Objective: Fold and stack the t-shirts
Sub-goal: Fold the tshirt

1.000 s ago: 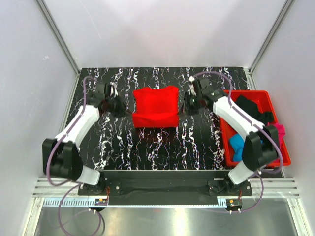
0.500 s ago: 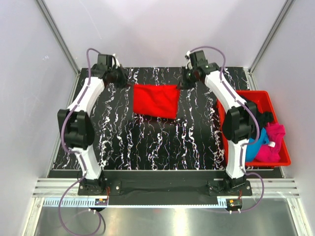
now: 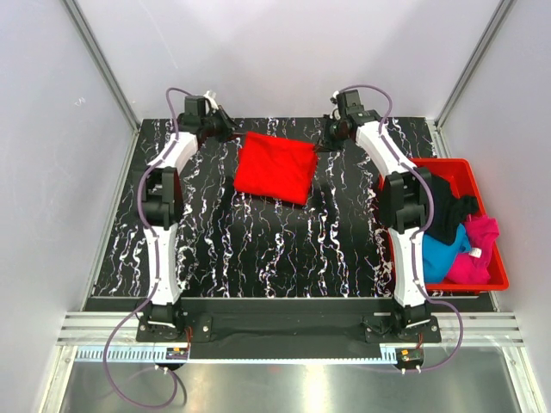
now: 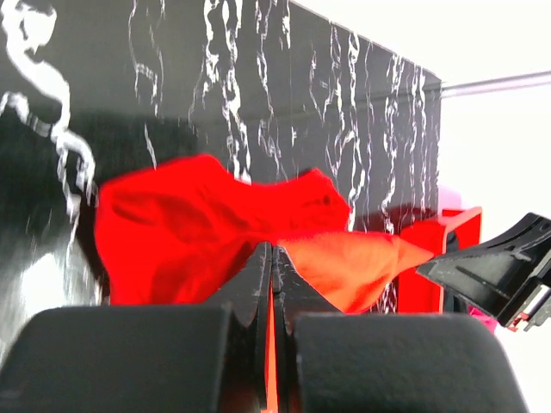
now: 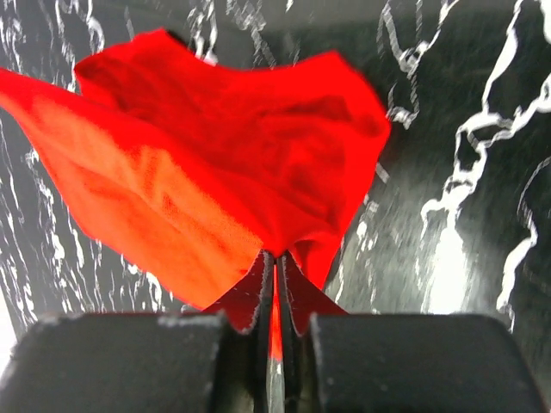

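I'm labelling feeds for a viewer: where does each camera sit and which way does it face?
Top external: above and behind the arms, looking down on the table; both arms show.
Left wrist: on the left arm, facing across the table toward the red bin; its left hand shows, pinching the red t-shirt.
Right wrist: on the right arm, facing down at the shirt; its right hand shows, pinching it.
Shared: all three see the red t-shirt.

Hidden from me
My right arm [image 3: 401, 203] covered part of the blue t-shirt [image 3: 439, 258] in the bin [image 3: 448, 162]; the right wrist view cropped one corner of the red t-shirt [image 5: 224, 146].
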Controlling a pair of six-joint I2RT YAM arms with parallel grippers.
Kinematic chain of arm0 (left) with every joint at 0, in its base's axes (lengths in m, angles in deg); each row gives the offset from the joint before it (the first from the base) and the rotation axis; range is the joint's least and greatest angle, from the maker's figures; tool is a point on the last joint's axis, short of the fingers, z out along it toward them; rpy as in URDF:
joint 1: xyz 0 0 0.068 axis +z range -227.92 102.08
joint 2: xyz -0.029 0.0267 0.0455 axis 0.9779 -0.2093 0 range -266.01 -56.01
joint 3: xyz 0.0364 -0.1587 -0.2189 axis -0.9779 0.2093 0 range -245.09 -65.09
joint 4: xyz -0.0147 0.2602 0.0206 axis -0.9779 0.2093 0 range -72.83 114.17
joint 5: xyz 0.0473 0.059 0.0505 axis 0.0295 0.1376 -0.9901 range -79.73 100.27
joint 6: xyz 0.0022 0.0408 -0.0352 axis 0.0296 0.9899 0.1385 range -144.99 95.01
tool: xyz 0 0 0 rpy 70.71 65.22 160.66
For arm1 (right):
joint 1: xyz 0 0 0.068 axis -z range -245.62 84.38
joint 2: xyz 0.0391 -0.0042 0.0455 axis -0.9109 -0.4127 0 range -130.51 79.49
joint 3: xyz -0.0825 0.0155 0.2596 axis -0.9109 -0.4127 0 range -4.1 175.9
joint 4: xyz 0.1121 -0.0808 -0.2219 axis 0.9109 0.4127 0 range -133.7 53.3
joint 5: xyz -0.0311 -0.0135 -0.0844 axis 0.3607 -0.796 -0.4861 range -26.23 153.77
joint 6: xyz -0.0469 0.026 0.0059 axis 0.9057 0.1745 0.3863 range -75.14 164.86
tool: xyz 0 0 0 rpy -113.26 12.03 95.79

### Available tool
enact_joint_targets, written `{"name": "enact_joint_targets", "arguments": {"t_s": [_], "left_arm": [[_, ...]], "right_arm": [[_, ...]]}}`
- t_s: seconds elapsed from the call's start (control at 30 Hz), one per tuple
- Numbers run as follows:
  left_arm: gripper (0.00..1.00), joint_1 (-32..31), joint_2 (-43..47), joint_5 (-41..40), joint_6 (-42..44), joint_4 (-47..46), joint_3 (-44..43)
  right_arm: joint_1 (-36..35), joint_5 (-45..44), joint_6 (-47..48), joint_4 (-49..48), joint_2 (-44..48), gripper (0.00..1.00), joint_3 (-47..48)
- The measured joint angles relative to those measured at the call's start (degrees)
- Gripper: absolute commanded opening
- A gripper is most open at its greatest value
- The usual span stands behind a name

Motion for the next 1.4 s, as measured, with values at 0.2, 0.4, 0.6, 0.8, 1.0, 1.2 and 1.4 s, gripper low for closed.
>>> {"name": "enact_joint_targets", "arguments": {"t_s": [0.2,0.4,0.6,0.8,1.0,1.2,1.4], "left_arm": [[0.43,0.11,-9.68,1.38,-2.49,-5.09,-7.72],[0.5,1.2,-12.46,3.37,-4.04,-8.55,-8.98],[0.52,3.13,-4.24,0.7,4.76,-3.89,2.58],[0.52,2.14,9.2,-2.93,12.87,1.75,18.75],[0.51,-0.7,11.74,-3.34,16.09,3.45,25.29],[0.25,-2.34,11.96,-4.07,16.37,5.6,30.67],[0.19,-3.78,17.86,-6.88,14.99,5.95,38.32]], "right_arm": [[1.92,2.4,-1.27,-4.74,-6.27,0.16,2.8],[3.04,3.45,-3.1,-7.54,-9.57,0.65,3.26],[3.19,4.85,-3.69,-12.24,-2.38,0.64,-9.42],[3.13,9.33,-3.76,-15.1,3.91,0.65,-19.71],[3.1,14.84,-3.78,-19.43,4.15,0.68,-25.14],[3.06,18.43,-2.84,-22.45,4.15,0.34,-32.7],[3.02,20.85,-3.34,-26.71,6.91,0.11,-41.46]]}}
